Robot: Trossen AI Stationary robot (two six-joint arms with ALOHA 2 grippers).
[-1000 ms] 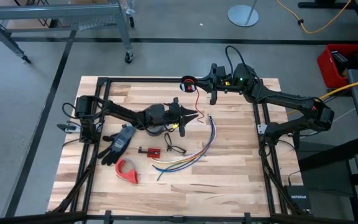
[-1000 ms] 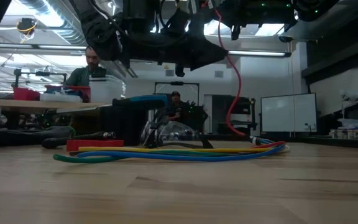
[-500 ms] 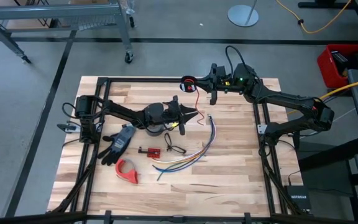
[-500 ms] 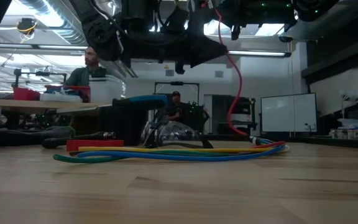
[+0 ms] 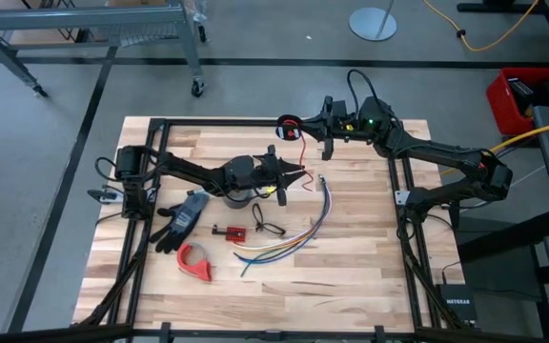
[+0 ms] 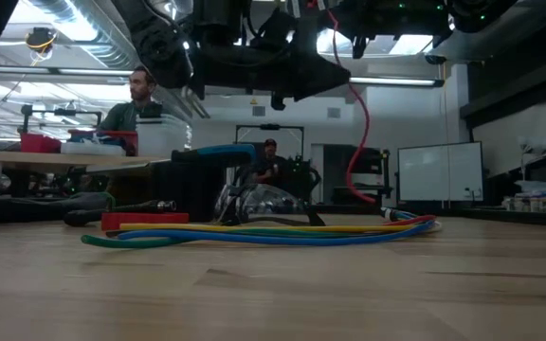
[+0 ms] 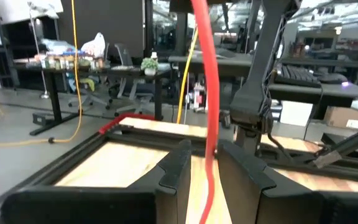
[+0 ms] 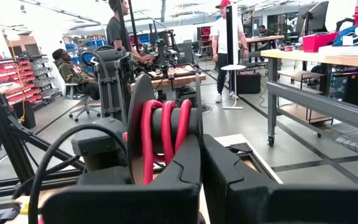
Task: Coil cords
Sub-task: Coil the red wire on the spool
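The red wire runs from a small coil [image 5: 287, 126] down as a loose strand [image 6: 358, 133]. Its end [image 6: 387, 212] hangs just above the table by the multicoloured bundle. My right gripper [image 5: 295, 127] is above the table's far edge, shut on the coil [image 8: 163, 134]. My left gripper [image 5: 300, 175] is above the table's middle, below the coil. It is open by a narrow gap, with the hanging strand [image 7: 207, 124] between its fingers. My right gripper holds the red coil of about three upright turns [image 8: 180, 127] at its fingertips, coming level from the table's right. The fingers themselves hide the place of contact. The coil is lifted clear and the strand hangs from it. My left gripper's fingers [image 7: 180, 163] stand on either side of the hanging strand; I cannot tell whether they touch it.
A long bundle of multicoloured wires [image 5: 289, 242], a small black looped cord [image 5: 267, 225], a small red tool [image 5: 229, 232], a black glove [image 5: 181, 219] and a red roll [image 5: 196, 259] lie on the near half. A black frame [image 5: 255, 123] edges the table. People stand beyond the table.
My left gripper has risen a little along the hanging strand and shifted slightly toward the far edge. The strand's bow below it has swayed a little. The coil stays in my right gripper.
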